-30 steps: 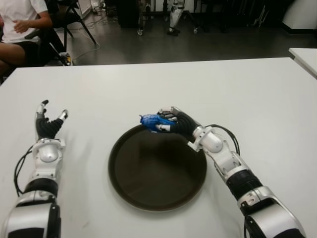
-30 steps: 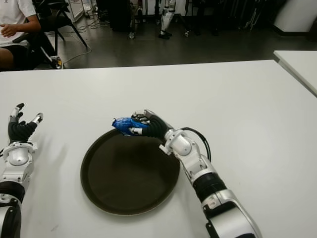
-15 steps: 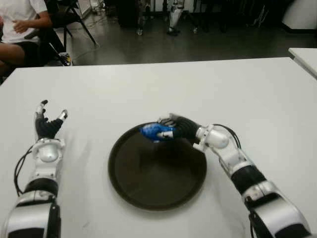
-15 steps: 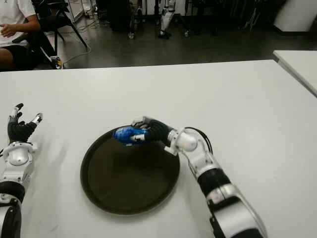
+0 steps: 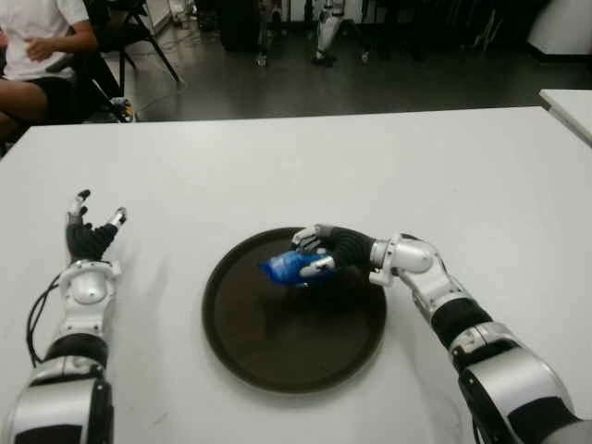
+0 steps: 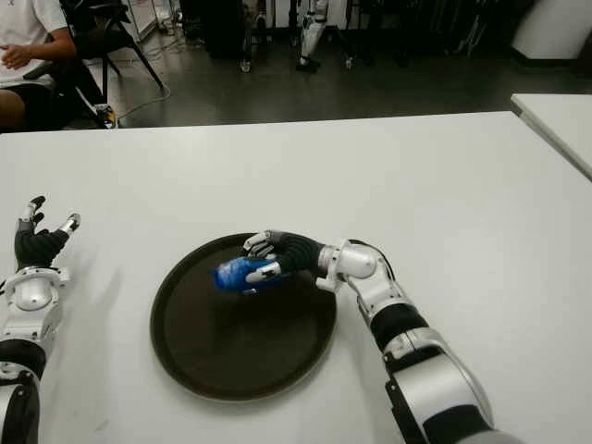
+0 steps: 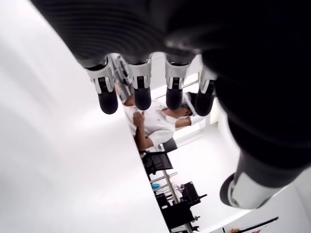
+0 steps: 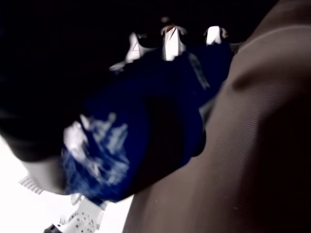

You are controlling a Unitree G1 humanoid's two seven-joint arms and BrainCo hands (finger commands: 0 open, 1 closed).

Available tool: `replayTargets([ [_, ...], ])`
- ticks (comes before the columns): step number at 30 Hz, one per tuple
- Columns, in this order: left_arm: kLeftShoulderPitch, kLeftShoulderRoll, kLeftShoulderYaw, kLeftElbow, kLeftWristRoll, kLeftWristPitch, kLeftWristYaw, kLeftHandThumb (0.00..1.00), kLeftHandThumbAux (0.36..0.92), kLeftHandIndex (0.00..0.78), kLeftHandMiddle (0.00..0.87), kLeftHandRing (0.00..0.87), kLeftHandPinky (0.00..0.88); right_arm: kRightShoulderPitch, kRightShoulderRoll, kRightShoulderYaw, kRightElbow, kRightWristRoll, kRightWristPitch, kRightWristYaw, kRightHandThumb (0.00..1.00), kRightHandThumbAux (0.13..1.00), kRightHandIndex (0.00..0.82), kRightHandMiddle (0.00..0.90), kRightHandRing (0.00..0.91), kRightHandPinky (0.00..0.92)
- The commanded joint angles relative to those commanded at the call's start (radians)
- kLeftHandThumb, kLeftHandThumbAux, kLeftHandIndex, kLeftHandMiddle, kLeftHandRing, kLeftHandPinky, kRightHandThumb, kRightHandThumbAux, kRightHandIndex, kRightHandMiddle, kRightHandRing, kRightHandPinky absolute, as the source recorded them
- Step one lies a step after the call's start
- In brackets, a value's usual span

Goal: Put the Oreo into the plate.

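The Oreo is a small blue packet held in my right hand over the back part of the dark round plate. The hand reaches in from the plate's right rim with its fingers curled around the packet. In the right wrist view the blue packet fills the palm, with fingertips wrapped over its far side. I cannot tell whether the packet touches the plate. My left hand shows on the white table well to the left of the plate, fingers spread and holding nothing.
A seated person and black chairs are beyond the table's far left corner. A second white table's corner shows at the right. Dark floor and equipment stand behind the far edge.
My right hand has carried the blue packet from above the plate's far rim down and inward over the plate. The left hand has not moved.
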Motion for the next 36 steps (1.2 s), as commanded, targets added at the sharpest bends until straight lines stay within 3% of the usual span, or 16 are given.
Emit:
replayTargets([
  [8,0.0,-0.002,-0.004,0.003,0.006,-0.004,0.02,0.0,0.687,0.0,0.0,0.0,0.0,-0.018,-0.017,0.021,0.02,-0.063,-0.023,-0.053,0.0,0.568,0.048,0.04,0.009,0.009],
  [15,-0.006,-0.007,0.012,0.01,-0.013,0.006,0.014,0.0,0.711,0.0,0.0,0.0,0.0,-0.018,-0.039,0.019,-0.026,-0.077,0.012,-0.055,0.0,0.605,0.065,0.058,0.031,0.025],
  [26,-0.004,-0.004,-0.009,0.0,0.016,0.008,0.039,0.0,0.695,0.0,0.0,0.0,0.0,-0.026,-0.045,0.038,-0.02,-0.116,0.036,-0.073,0.0,0.583,0.07,0.057,0.027,0.029],
  [36,-0.004,-0.007,0.004,0.0,0.0,0.01,0.018,0.0,0.715,0.0,0.0,0.0,0.0,-0.035,-0.044,0.035,-0.003,-0.109,0.045,-0.064,0.0,0.609,0.077,0.068,0.032,0.025],
])
